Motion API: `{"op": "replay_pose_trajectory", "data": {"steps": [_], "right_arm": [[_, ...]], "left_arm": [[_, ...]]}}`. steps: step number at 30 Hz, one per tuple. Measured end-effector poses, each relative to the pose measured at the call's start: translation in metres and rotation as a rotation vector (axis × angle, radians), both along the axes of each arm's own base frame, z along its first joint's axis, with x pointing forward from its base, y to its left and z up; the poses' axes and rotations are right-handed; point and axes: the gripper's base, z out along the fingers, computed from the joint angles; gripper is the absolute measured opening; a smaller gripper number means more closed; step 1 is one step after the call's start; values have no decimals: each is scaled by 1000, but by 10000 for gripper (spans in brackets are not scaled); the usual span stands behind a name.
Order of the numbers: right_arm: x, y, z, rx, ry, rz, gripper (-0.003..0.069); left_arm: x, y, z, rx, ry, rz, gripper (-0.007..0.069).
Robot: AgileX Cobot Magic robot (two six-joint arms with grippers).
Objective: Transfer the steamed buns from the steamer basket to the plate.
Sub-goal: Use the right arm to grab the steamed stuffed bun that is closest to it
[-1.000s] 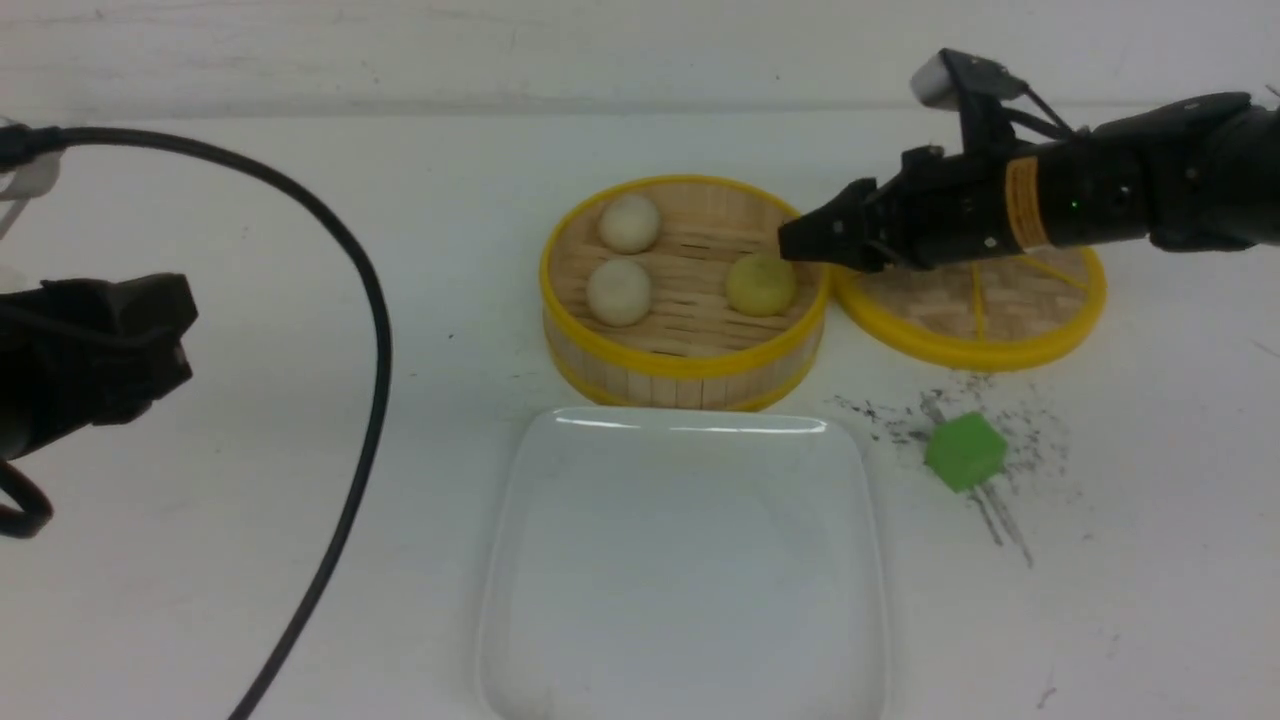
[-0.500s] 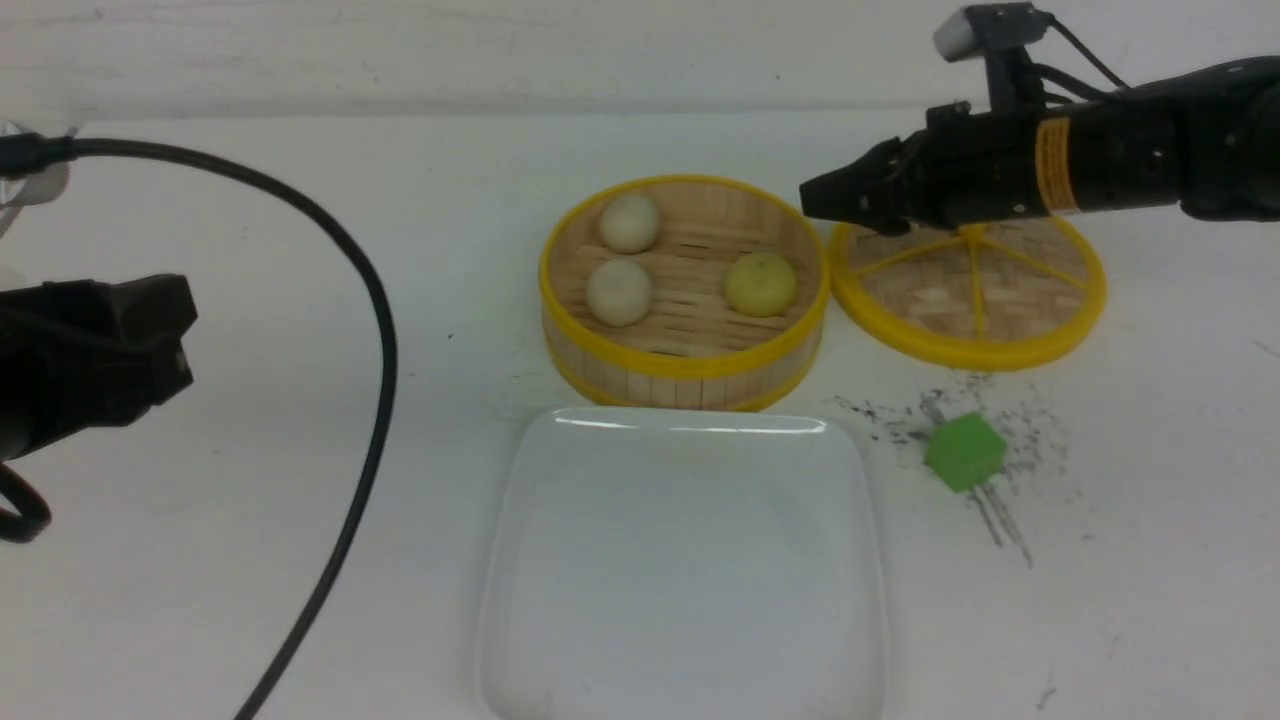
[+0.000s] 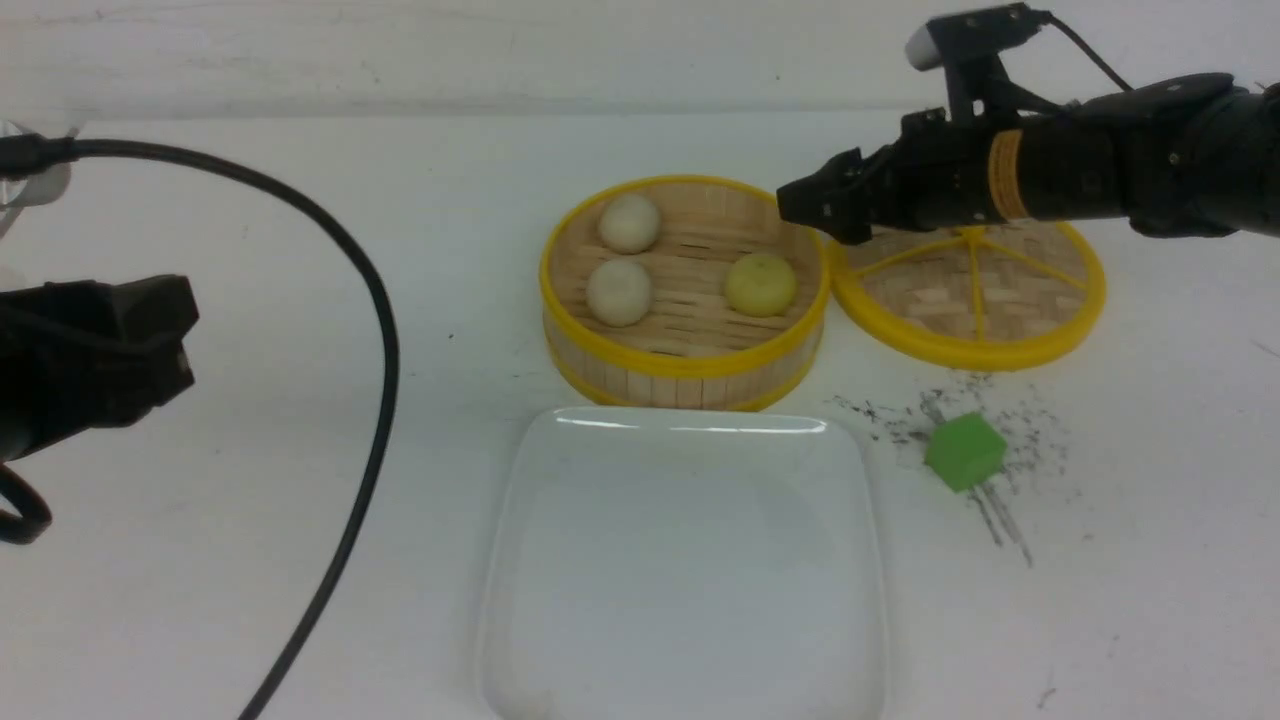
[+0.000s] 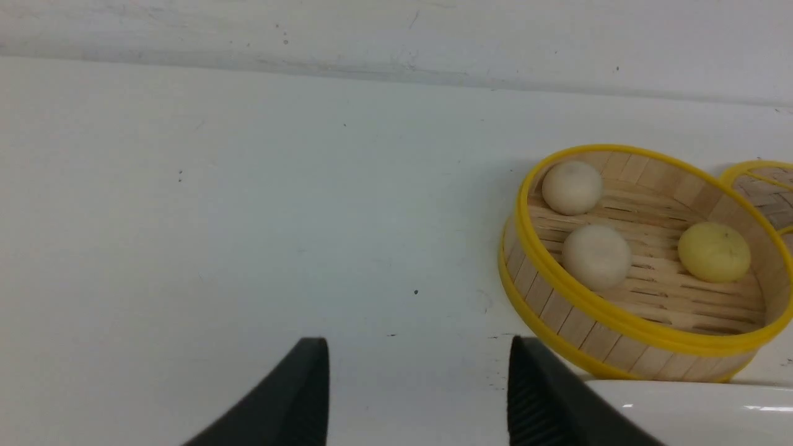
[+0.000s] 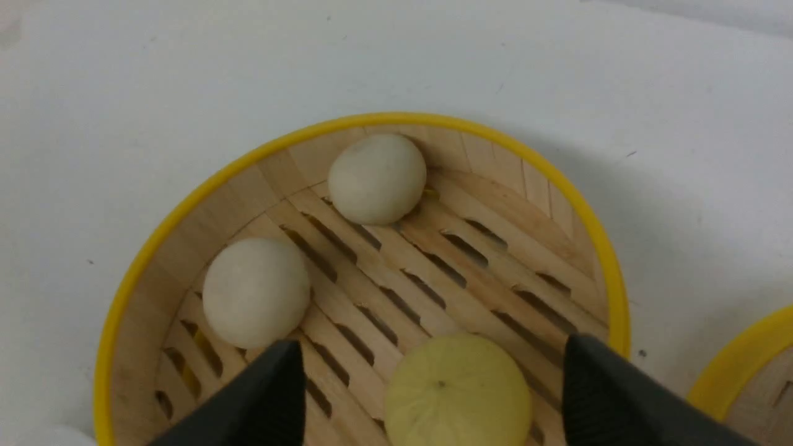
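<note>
The bamboo steamer basket (image 3: pixel 685 368) holds all three steamed buns: two off-white ones (image 3: pixel 629 222) (image 3: pixel 619 292) on its left side and a pale yellow one (image 3: pixel 761 284) on its right. My right gripper (image 3: pixel 805 208) hangs open above the basket's right rim. In the right wrist view its fingertips (image 5: pixel 282 378) straddle the yellow bun (image 5: pixel 457 390) from above without touching it. The white square plate (image 3: pixel 560 440) lies bare in front of the basket. Far left, my left gripper (image 4: pixel 418 371) is open over bare table.
A flat woven lid (image 3: pixel 975 295) with yellow spokes lies right of the basket, partly under my right arm. A green cube (image 3: pixel 964 451) sits on dark smudges in front of it. A thick black cable (image 3: pixel 370 330) loops across the left side.
My right gripper rose from beside the yellow bun, shifted a little farther back above the rim, and its jaws opened wide. The buns, plate and left arm stayed put.
</note>
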Motion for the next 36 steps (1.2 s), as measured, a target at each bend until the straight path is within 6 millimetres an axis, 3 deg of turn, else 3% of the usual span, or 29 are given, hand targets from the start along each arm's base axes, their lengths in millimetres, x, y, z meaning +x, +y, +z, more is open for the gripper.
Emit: {"op": "replay_pose_trajectory", "data": {"steps": [12,17,24,25,30,32,36], "right_arm": [[-5,4,2,24,12,62,475],[-7,2,17,-27,-83,75,463],[-22,0,55,-24,-185,89,463],[-29,-1,73,-16,-226,90,463],[-39,-2,111,22,-307,90,450],[-36,-1,109,37,-286,85,440],[-19,4,71,68,-148,95,415]], "left_arm": [[0,0,0,0,1,-1,409],[0,0,0,3,1,-2,409],[0,0,0,4,-3,1,409],[0,0,0,4,-3,1,409],[0,0,0,4,-3,1,409],[0,0,0,4,-3,1,409],[0,0,0,3,1,-2,409]]}}
